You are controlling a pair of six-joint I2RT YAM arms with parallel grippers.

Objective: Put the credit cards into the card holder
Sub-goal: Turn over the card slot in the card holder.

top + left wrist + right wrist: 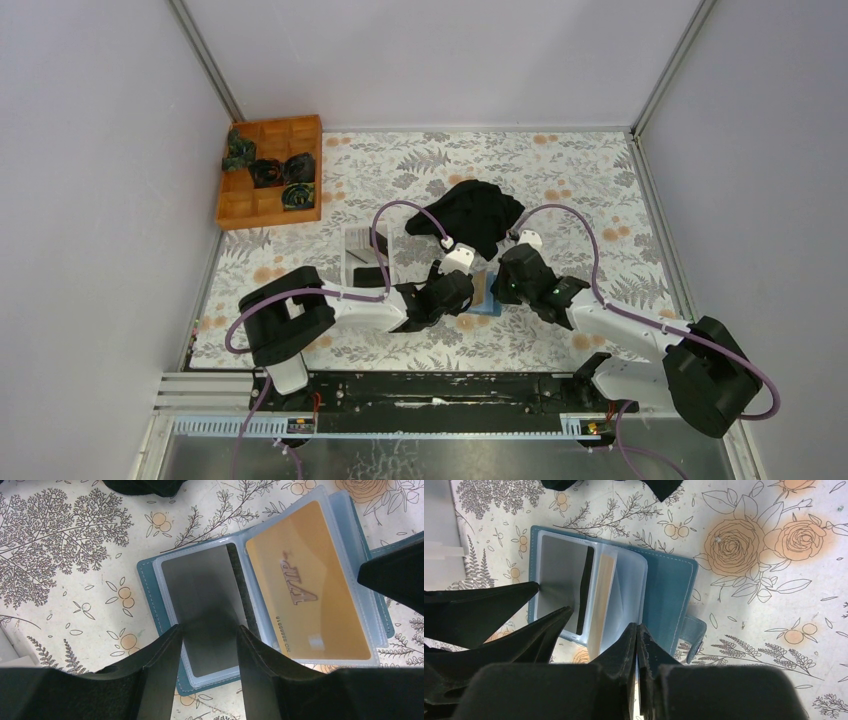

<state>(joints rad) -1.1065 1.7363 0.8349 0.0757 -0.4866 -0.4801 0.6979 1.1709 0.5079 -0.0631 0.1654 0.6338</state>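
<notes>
The teal card holder (487, 302) lies open on the floral table, also in the left wrist view (150, 595) and the right wrist view (669, 590). A grey card (200, 585) sits in its left clear sleeve and a gold VIP card (305, 580) in the right sleeve. My left gripper (207, 627) is open, its fingers straddling the near end of the grey card's sleeve. My right gripper (637, 626) is shut on a clear sleeve page (629, 580) of the holder, at its near edge. From above, both grippers (462, 290) (502, 284) meet over the holder. No loose card shows.
A black cloth (470, 215) lies just behind the holder. A white shallow tray (358, 250) stands to its left. An orange wooden compartment tray (270, 170) with dark bundles sits at the back left. Grey walls enclose the table.
</notes>
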